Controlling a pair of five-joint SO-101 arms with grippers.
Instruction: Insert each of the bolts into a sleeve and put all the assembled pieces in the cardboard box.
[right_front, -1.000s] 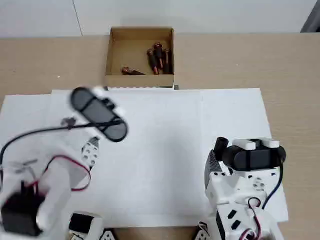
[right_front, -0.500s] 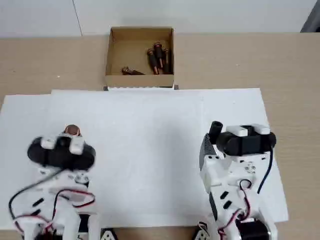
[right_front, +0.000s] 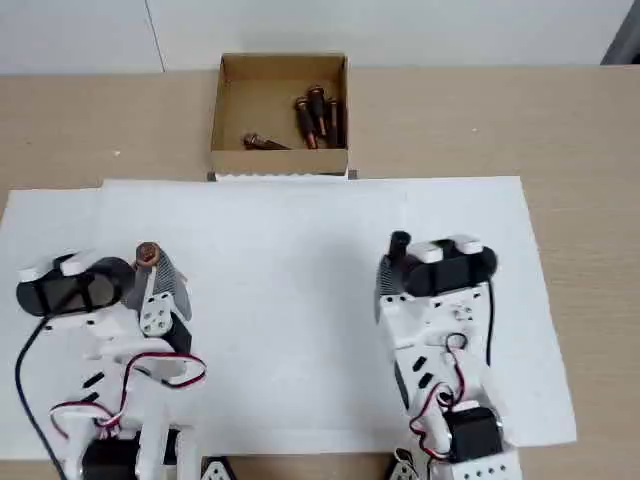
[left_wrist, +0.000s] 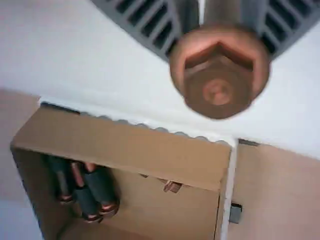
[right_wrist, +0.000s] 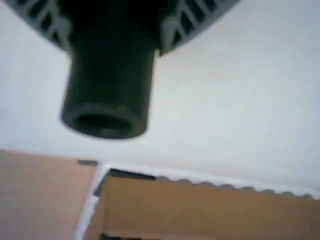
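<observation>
White paper (right_front: 300, 300), copper hex bolt (left_wrist: 218, 80), black sleeve (right_wrist: 110, 90)

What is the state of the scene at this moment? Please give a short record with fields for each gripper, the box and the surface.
left gripper: shut on a copper bolt, hexagonal head sticking out past the fingers
right gripper: shut on a black sleeve, open end sticking out
assembly: bolt and sleeve apart, not yet joined
cardboard box: beyond the far edge of the white sheet
box contents: assembled pieces clustered near one side wall, one more lying by the near wall
surface: white sheet on a wooden table
</observation>
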